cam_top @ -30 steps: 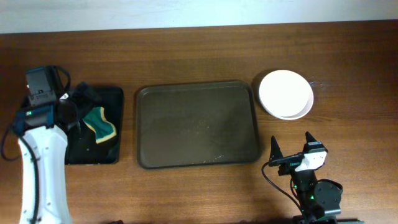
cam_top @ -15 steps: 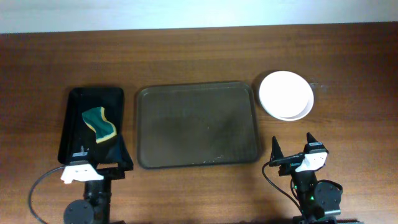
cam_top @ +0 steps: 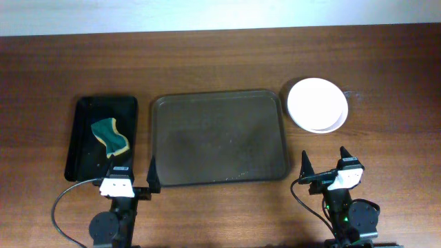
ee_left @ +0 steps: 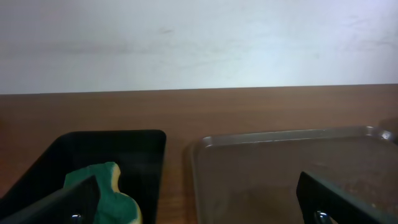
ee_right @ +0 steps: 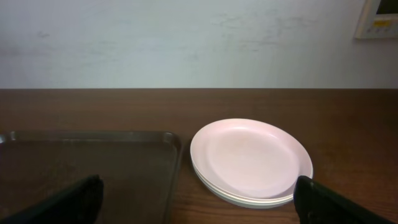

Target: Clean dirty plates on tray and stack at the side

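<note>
Change noted: a second ago the left arm was reaching over the black tray (cam_top: 83,157) in the upper left of the overhead frame. It has since pulled back to the lower left edge and shifted slightly right. The left gripper (cam_top: 133,169) now sits low in the frame, between the black tray and the tray (cam_top: 219,138), fingers spread wide and holding nothing. The right gripper (cam_top: 324,158) has not moved. It stays at the lower right, below the plates (cam_top: 317,105), fingers likewise spread and empty.

Assessment: the sponge (cam_top: 110,136) lies released in the black tray. The tray carries no plates. The plates are stacked on the table (cam_top: 220,62) just off the tray's upper right corner. With both arms withdrawn, the task appears complete or very nearly so.

Count:
- Plates: one stack. The right wrist view shows at least two layered rims; a third cannot be confirmed
- Tray: one, bare apart from faint specks
- Black tray: one
- Sponge: one, green with a yellow edge
- Grippers: two, both empty
</note>
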